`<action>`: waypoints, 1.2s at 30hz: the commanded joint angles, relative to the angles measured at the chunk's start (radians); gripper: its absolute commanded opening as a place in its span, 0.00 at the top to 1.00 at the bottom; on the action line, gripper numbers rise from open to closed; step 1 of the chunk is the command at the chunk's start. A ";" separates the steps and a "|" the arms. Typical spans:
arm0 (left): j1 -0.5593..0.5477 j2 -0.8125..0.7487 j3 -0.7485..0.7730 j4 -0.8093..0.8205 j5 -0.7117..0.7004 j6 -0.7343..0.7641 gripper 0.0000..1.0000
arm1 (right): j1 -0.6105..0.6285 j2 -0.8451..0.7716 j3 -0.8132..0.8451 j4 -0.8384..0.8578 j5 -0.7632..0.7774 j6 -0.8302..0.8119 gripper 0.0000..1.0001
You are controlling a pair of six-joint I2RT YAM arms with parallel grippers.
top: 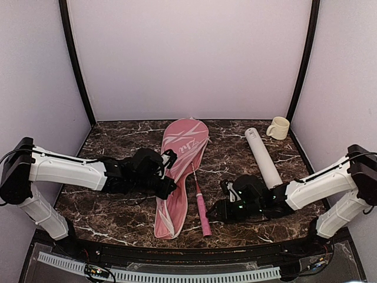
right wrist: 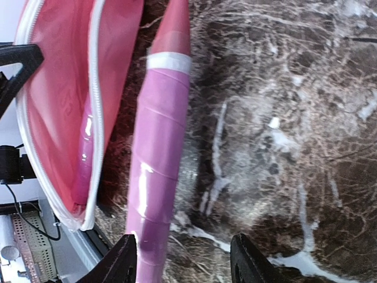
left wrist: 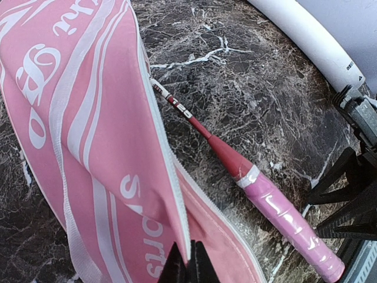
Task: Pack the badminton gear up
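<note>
Left claw [left wrist: 188, 263] is pressed together on the white-trimmed open edge of the pink racquet cover [left wrist: 76, 118], pinching the fabric between its tips so that the cover's mouth gapes. The cover lies lengthwise near the middle of the dark marble desk [top: 118, 218], with its wide rounded end toward the back wall and its narrow open end toward the near edge.

One racquet [top: 201, 209] lies just beside the cover's right edge. Its thin shaft runs in under the zip edge, so the head is hidden inside, while its pink handle [right wrist: 156, 177] rests out on the bare desk.

The right claw [right wrist: 185, 256] sits low over the butt end of that handle with its fingers apart and not clamped. One finger [right wrist: 121, 262] is right against the handle's side, though whether it touches cannot be told, and the other stands clear over the marble.

Inside the cover's opening, the right wrist view shows a second pink handle [right wrist: 85, 159] lying within the pink lining.

The white tube [top: 263, 158] lies on the desk to the right of the racquet, angled toward the back. The cream mug [top: 278, 127] stands near the tube's far end.
</note>
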 commanded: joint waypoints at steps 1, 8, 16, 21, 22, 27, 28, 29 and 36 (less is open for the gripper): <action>0.006 -0.018 0.031 0.004 -0.008 0.003 1.00 | 0.010 0.015 0.032 0.069 -0.028 0.020 0.47; 0.007 -0.018 0.031 0.002 -0.010 0.004 1.00 | 0.011 0.061 0.046 0.103 -0.062 0.023 0.52; 0.006 -0.019 0.029 -0.001 -0.012 0.002 1.00 | 0.011 0.089 0.064 0.140 -0.108 0.034 0.59; 0.007 -0.019 0.031 0.002 -0.010 0.002 1.00 | 0.011 0.094 0.061 0.186 -0.140 0.058 0.70; 0.006 -0.018 0.032 0.002 -0.010 0.003 1.00 | 0.012 0.092 0.061 0.189 -0.142 0.061 0.72; 0.006 -0.011 0.034 0.007 0.006 0.007 1.00 | 0.013 0.081 0.072 0.198 -0.147 0.071 0.77; 0.007 -0.009 0.034 0.010 0.009 0.008 1.00 | 0.013 0.081 0.073 0.196 -0.145 0.071 0.77; 0.007 -0.008 0.034 0.012 0.010 0.008 1.00 | 0.013 0.084 0.075 0.192 -0.142 0.068 0.77; 0.007 -0.010 0.035 0.013 0.011 0.008 1.00 | 0.013 0.143 0.087 0.134 -0.113 0.076 0.66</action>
